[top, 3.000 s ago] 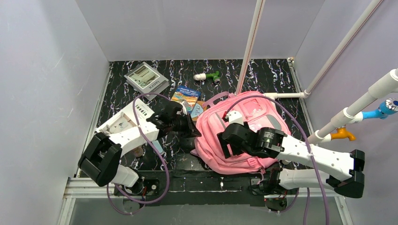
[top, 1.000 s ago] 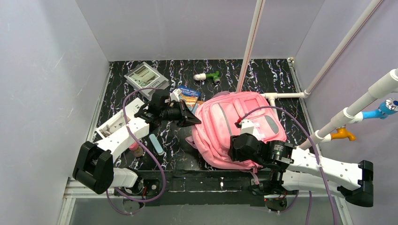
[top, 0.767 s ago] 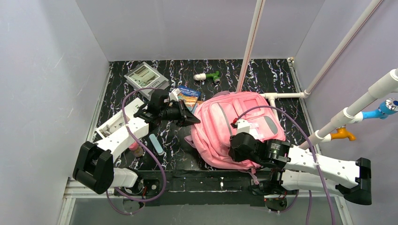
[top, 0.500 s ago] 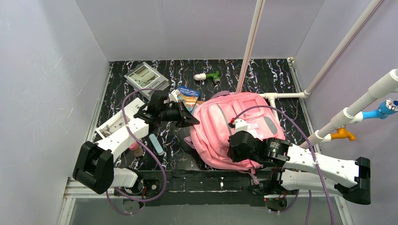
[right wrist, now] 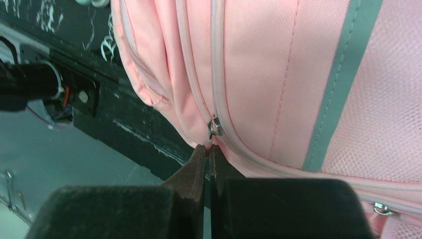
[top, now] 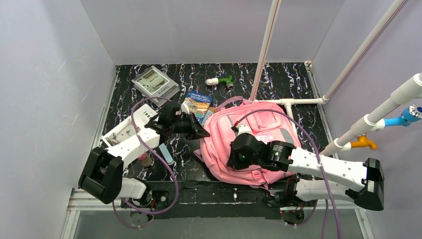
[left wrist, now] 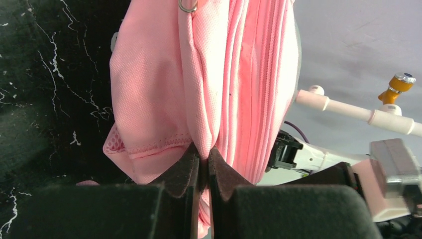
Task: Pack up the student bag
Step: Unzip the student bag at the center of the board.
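Note:
The student bag (top: pixel 263 122), a big pink backpack with a grey stripe (right wrist: pixel 338 84), lies at the table's near right. My left gripper (top: pixel 200 134) is at its left edge, shut on a pinched fold of pink fabric (left wrist: pixel 201 99); in the left wrist view the left gripper (left wrist: pixel 204 155) has the cloth running between its tips. My right gripper (top: pixel 234 158) lies over the bag's near front. In its wrist view the right gripper (right wrist: pixel 209 148) is shut on the pink pull just under a metal zipper slider (right wrist: pixel 214 127) near the bag's lower corner.
A picture book (top: pixel 197 105) lies just left of the bag's top. A grey boxed item (top: pixel 155 83) and a green-and-white toy (top: pixel 221 80) are at the back. A white box (top: pixel 130 127), a blue stick (top: pixel 166 154) and a pink bottle (top: pixel 145 160) are under the left arm. White pipes (top: pixel 298 101) run along the right.
My right gripper closed on the zipper pull and moved left and farther along the bag's front. The left gripper, still holding the fold, rose slightly; the bag shifted with them.

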Controlling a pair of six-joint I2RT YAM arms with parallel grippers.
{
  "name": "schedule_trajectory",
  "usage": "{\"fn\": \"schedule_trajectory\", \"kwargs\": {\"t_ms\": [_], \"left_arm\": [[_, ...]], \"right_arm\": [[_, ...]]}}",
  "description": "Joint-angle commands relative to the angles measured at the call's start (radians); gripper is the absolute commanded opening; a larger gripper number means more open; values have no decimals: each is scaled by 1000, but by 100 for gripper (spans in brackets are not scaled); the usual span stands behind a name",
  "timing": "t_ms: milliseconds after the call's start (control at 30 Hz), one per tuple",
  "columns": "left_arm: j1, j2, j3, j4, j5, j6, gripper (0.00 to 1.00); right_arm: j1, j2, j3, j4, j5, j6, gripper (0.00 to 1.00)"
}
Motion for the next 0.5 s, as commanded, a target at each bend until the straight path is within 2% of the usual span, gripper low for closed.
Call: {"fn": "schedule_trajectory", "kwargs": {"t_ms": [0,100,233,467], "left_arm": [[-44,-54,-71,173,0,-36,0],[-54,-91,-145,303,-16,-97,0],[-69,-136,-192,357,-47,-104,0],[-84,-202,-239,411,-72,-92,0]], "right_arm": [[10,29,132,145,123,163,1],[7,74,150,219,187,234,1],[1,181,255,222,207,273,1],[-98,368,400,146,129,407,1]]}}
